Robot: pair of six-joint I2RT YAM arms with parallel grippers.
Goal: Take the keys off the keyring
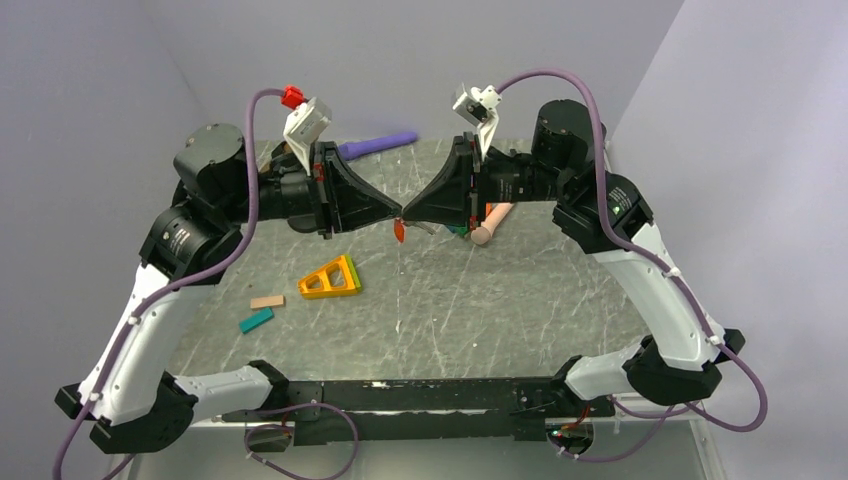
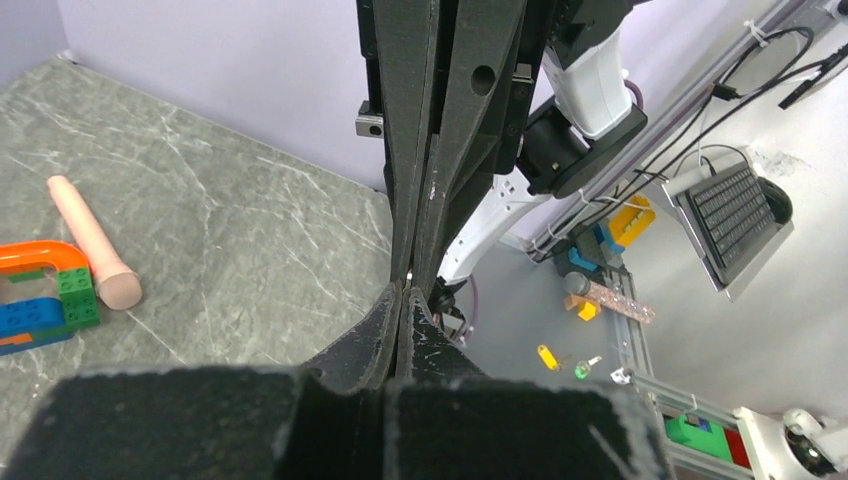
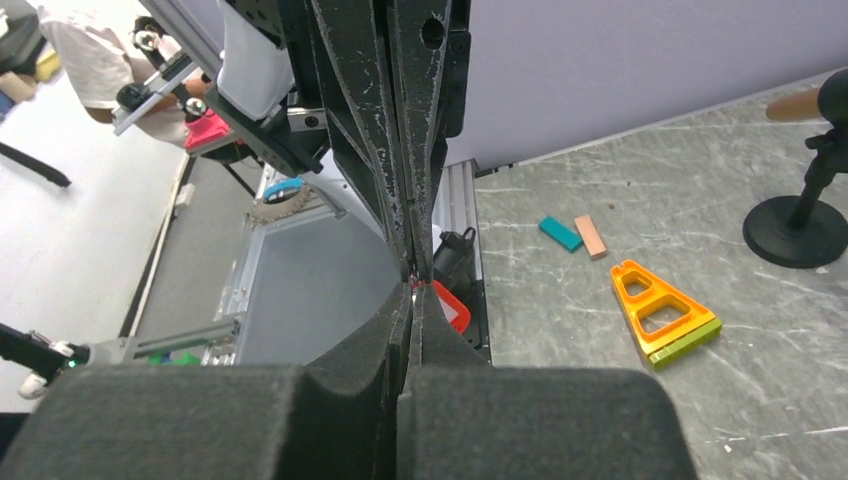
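Both jaws are pinched narrow, the left gripper (image 2: 403, 290) and right gripper (image 3: 413, 278) meeting tip to tip; what they pinch is too small to tell. The red key (image 1: 400, 232) dangles just below that meeting point, long axis vertical, equally near both arms, over the bench (image 1: 520, 300) middle toward its far edge.

A grey, marbled desk (image 1: 480, 310) is seen. An orange triangular frame (image 1: 331, 279) with a yellow-green base is laid flat left of centre, with a tan block (image 1: 267, 301) and a teal block (image 1: 256, 320) near it. A purple rod (image 1: 378, 145) is laid at the far edge. A peach peg (image 1: 492, 224) is laid right of centre, just beside an orange loop with blue and green blocks (image 2: 45, 290).
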